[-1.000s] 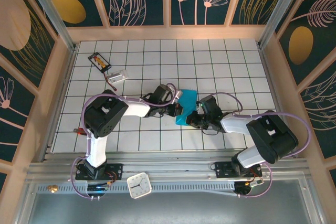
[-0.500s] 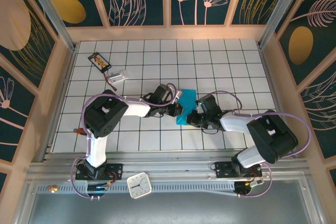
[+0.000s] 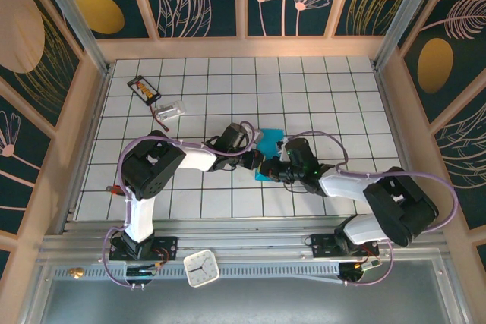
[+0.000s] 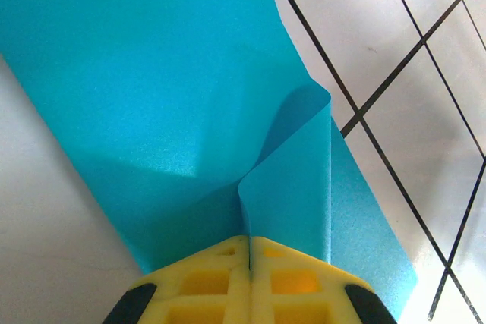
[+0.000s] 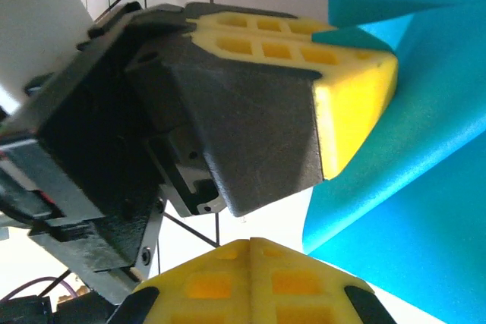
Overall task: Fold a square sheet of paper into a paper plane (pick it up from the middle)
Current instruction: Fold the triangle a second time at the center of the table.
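Right gripper (image 3: pixel 270 169) has swung in, closed on nothing, to four o'clock of the left gripper (image 4: pixel 249 245), which pinches a raised fold of the sheet of paper (image 3: pixel 271 140) near the table's (image 3: pixel 304 89) middle: creasing stage, I'd say, and next that fold needs pressing flat.

Bright, even light and sharp frames; a soft shadow crosses the teal paper (image 4: pixel 152 58).

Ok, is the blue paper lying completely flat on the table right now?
No, a fold of the teal paper stands up, pinched in the shut left gripper.
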Controlling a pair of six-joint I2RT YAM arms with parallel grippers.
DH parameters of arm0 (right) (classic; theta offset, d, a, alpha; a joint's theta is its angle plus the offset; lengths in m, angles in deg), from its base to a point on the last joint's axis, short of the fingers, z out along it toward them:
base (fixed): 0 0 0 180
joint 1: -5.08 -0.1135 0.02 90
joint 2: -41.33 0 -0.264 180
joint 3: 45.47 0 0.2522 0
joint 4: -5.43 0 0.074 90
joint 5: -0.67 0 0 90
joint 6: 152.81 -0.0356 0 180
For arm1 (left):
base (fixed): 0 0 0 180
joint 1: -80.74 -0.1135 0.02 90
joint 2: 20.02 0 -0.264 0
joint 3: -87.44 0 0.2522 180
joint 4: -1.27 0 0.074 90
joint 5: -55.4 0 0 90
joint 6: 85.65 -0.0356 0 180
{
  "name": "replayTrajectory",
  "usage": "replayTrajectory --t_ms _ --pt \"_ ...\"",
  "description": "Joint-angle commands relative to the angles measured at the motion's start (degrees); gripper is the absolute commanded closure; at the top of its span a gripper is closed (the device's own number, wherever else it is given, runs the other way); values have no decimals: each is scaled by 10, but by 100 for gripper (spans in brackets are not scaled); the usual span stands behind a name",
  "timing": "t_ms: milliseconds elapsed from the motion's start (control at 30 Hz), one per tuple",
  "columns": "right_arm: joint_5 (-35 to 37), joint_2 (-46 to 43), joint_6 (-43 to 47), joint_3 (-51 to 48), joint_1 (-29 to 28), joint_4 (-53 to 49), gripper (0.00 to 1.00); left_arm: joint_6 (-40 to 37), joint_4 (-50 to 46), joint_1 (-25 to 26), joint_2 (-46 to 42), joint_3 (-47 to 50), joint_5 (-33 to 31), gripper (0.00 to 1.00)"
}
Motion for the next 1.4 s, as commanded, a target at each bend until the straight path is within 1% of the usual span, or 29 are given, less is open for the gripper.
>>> replayTrajectory --t_ms 0,333,733,1000,1367 --pt "6 18 -24 -13 -8 49 100 3 -67 -2 17 23 -22 100" --pt "15 67 -28 -12 -11 84 100 1 -68 -2 15 26 -22 100" --pt "25 112 -7 -3 -10 72 100 -2 -69 -2 16 25 -22 100" --pt "29 122 -6 0 -16 30 100 -4 -74 -2 18 23 -28 100" --pt "42 123 -3 24 -58 -49 100 -3 -81 -2 22 22 -43 100"
